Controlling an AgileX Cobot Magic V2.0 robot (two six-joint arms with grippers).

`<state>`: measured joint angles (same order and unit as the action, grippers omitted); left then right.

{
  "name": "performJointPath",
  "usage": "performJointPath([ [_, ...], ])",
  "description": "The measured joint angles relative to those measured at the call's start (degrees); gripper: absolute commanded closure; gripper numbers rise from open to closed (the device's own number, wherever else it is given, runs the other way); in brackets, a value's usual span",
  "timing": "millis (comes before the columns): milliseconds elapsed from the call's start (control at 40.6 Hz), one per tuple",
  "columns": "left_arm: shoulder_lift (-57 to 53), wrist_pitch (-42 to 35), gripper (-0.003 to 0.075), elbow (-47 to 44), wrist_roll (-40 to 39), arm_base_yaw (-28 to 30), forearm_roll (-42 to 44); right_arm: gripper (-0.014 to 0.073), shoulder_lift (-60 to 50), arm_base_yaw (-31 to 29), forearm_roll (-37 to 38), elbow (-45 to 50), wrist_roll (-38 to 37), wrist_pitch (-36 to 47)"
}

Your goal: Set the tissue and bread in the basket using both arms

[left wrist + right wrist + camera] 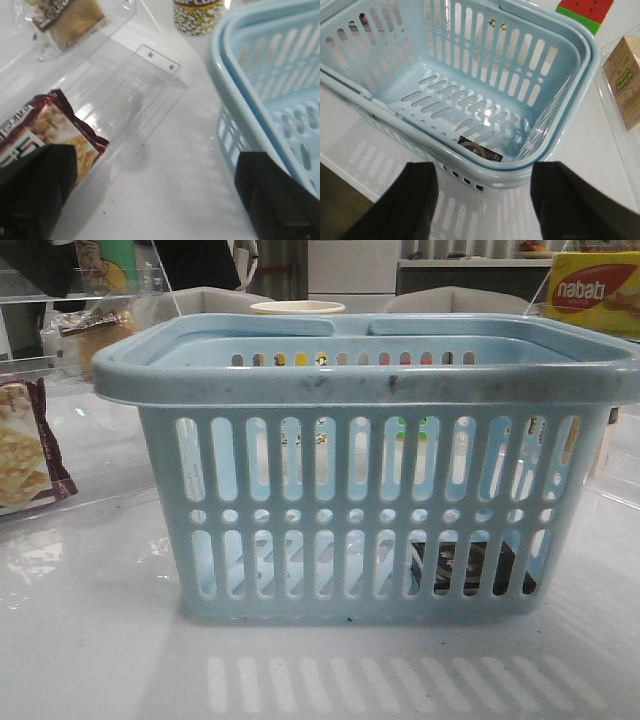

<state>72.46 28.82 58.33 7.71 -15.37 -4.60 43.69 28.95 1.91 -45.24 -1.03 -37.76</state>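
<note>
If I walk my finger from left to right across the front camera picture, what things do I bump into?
Cracker packet → bread → blue basket → yellow nabati box.

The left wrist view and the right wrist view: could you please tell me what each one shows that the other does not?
Only the left wrist view shows the bread on a clear stand, the maroon cracker packet and a popcorn cup. Only the right wrist view shows the tissue lying inside the basket, plus a red-and-green cube and a pale box. Both show the light-blue basket and an open, empty claw.
</note>
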Motion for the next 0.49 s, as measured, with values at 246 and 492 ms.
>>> performJointPath([
  [246, 16.3, -0.1, 0.0034, 15.2, 0.0, 6.2, 0.0, 0.0076, 0.0, 0.0, 0.0, 0.0, 0.0, 0.0],
  [492, 29.4, -0.5, 0.0034, 27.2, 0.0, 8.8, -0.1, 0.0076, 0.0, 0.0, 0.0, 0.0, 0.0, 0.0],
])
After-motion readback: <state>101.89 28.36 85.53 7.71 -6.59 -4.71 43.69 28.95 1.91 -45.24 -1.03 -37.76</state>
